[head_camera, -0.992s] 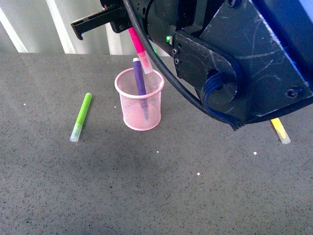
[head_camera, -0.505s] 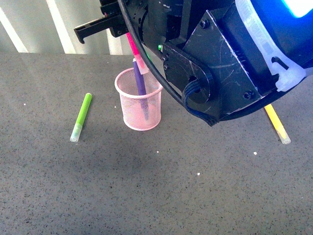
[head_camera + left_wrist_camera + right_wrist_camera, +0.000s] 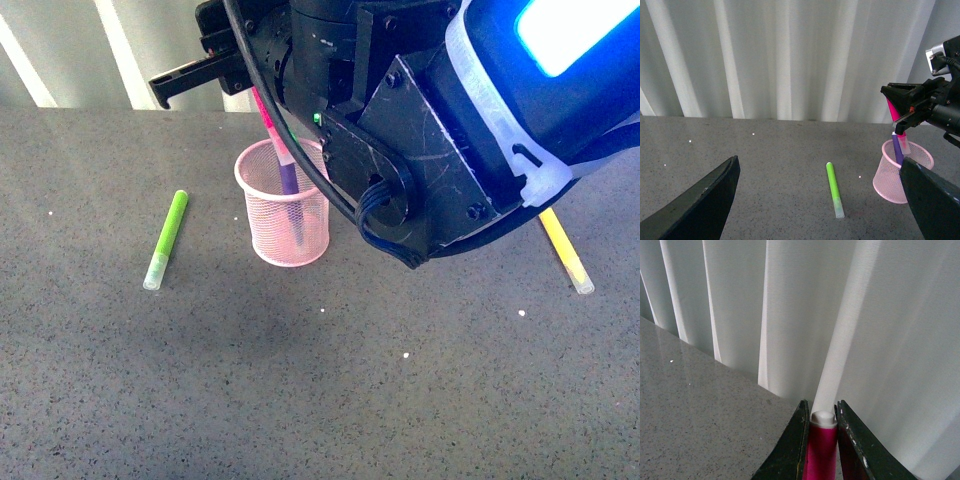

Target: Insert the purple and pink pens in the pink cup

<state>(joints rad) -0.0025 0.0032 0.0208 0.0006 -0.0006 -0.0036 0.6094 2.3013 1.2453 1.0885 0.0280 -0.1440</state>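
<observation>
We see our right pincer (image 3: 820,432) clamped on the pink pen (image 3: 268,120), whose white end cap sits squeezed between the two dark fingers (image 3: 790,447) in the right wrist view. The pen hangs tilted, its clear-capped lower end dipping at the rim of the pink cup (image 3: 284,225), though we cannot tell how far inside it reaches. The purple pen (image 3: 290,185) already stands inside the cup, leaning against the mesh wall. The cup rests upright on the grey speckled surface (image 3: 320,390). Our left pincer (image 3: 820,200) is held wide open, well apart from the cup, gripping nothing. A lime-green marker (image 3: 166,239) lies flat to the left of the cup, and a yellow marker (image 3: 567,254) lies far to the right, partly hidden by the right arm (image 3: 430,110).
</observation>
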